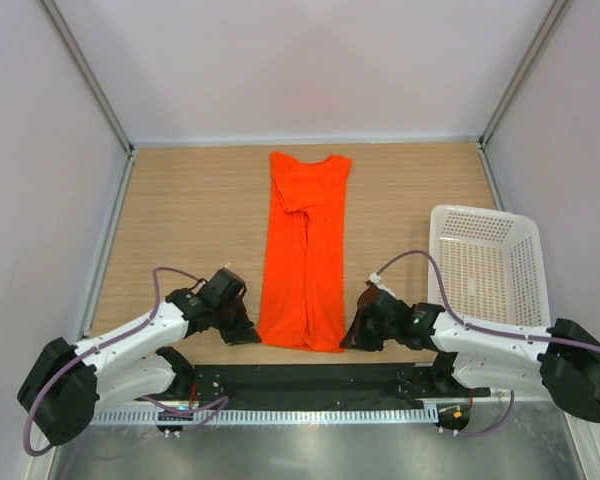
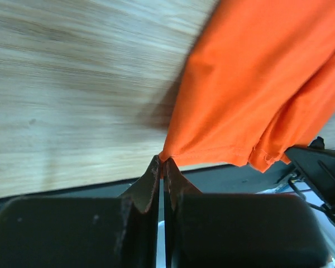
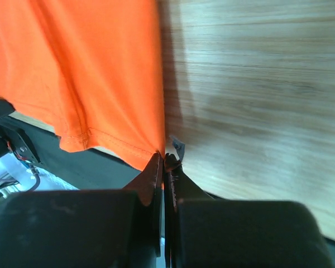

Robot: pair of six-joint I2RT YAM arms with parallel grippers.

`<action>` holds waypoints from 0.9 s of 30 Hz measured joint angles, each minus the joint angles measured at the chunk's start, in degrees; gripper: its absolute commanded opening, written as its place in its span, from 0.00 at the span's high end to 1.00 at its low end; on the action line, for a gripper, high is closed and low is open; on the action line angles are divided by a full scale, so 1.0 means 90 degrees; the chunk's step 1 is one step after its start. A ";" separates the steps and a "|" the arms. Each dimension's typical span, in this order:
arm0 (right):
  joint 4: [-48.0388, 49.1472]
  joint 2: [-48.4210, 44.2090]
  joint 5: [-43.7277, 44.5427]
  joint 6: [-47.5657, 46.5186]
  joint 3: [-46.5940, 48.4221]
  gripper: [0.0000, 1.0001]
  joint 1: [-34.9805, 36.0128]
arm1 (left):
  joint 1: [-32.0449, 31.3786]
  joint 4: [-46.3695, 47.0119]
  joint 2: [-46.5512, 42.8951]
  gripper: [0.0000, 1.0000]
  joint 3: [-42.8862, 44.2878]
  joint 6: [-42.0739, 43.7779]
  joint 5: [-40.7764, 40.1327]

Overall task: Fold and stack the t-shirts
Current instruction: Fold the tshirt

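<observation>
We are starting the fold, left jaws and right jaws clamped on the t-shirt hem corners; next probably needing an even lift.

The orange-red t-shirt is lying folded in a narrow strip, its hem corners pinched in the left gripper and right gripper.

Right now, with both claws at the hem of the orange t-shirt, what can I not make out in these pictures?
- Left wrist view: the t-shirt is cut off by the top and right edges; collar and sleeves unseen.
- Right wrist view: the same, cut off at top and left.
- Wrist views: how much hem the shut left claw and right claw pinch, hidden between the jaws.
- Top view: both claw tips, too small and dark.
</observation>
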 measured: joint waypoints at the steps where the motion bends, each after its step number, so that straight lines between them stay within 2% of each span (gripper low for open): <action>1: -0.0197 -0.0112 0.0046 -0.0073 0.0080 0.99 -0.0010 | -0.0027 -0.0095 -0.0070 1.00 0.0092 -0.0051 -0.0039; 6: -0.1047 0.0204 0.0041 -0.0682 0.1175 0.99 -0.0719 | 0.0044 -0.0816 0.0345 1.00 0.1498 0.0041 -0.0401; 10: -0.1389 0.0726 -0.0238 -0.1469 0.2283 0.99 -0.1982 | 0.0478 -0.1124 0.1423 1.00 0.3019 0.0525 -0.0481; 15: -0.1647 0.2161 -0.0726 -0.2453 0.3728 0.99 -0.3079 | 0.1173 -0.1484 0.2839 1.00 0.4500 0.1258 -0.0432; 21: -0.1974 0.3934 -0.1175 -0.3213 0.5382 0.99 -0.3662 | 0.1880 -0.1914 0.4699 1.00 0.6356 0.2086 -0.0260; 27: -0.2198 0.5187 -0.1525 -0.3543 0.6754 0.99 -0.3937 | 0.2130 -0.2220 0.6045 1.00 0.7764 0.2650 0.0029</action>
